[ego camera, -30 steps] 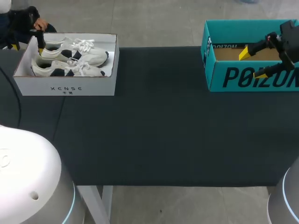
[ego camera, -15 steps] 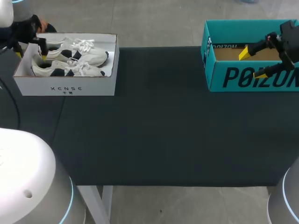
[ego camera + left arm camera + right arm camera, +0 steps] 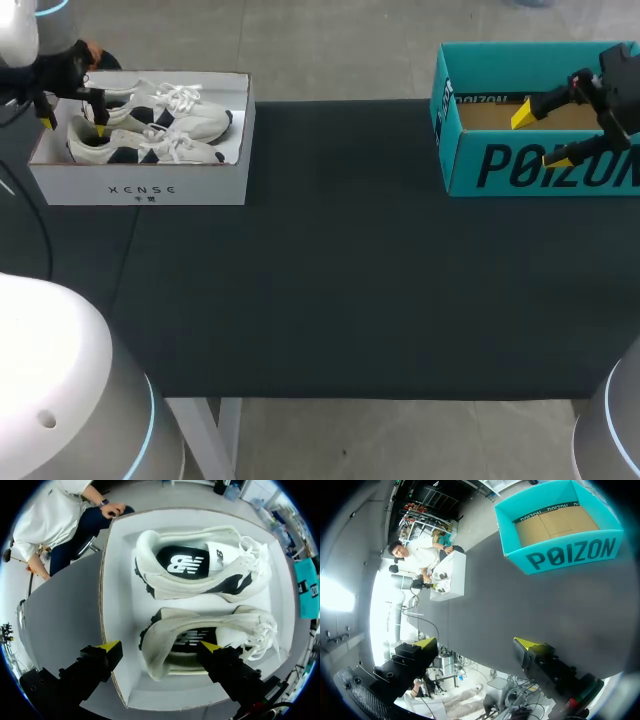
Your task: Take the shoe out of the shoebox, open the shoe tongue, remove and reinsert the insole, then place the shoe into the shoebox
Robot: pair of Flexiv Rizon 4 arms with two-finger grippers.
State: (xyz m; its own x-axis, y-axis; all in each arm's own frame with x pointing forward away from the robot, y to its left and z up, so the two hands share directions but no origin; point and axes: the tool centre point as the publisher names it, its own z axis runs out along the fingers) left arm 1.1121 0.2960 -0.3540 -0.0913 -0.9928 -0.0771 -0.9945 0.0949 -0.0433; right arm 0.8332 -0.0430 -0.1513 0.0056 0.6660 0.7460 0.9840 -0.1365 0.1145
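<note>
The shoe (image 3: pixel 215 640) you want, the nearer of the pair, lies on its sole in the white shoebox (image 3: pixel 140 188) at the far left of the table (image 3: pixel 340 270). It is just beside the second shoe (image 3: pixel 200 565), with its heel toward your left gripper (image 3: pixel 158 646). That gripper hangs over the heel end with its jaws wide and nothing between them. One fingertip is above the shoe's opening; the other looks to be over or outside the box's end wall. Before you descend, shift so both fingers fall inside the box, one in the opening and one behind the heel collar. Then pinch the collar and lift straight up, so the sole clears the wall without dragging the neighbour. Your left arm comes in from the far left, wrist pointing down. Your right gripper (image 3: pixel 540 137) hovers by the teal box (image 3: pixel 530 165), jaws wide and empty, well apart from the shoes
</note>
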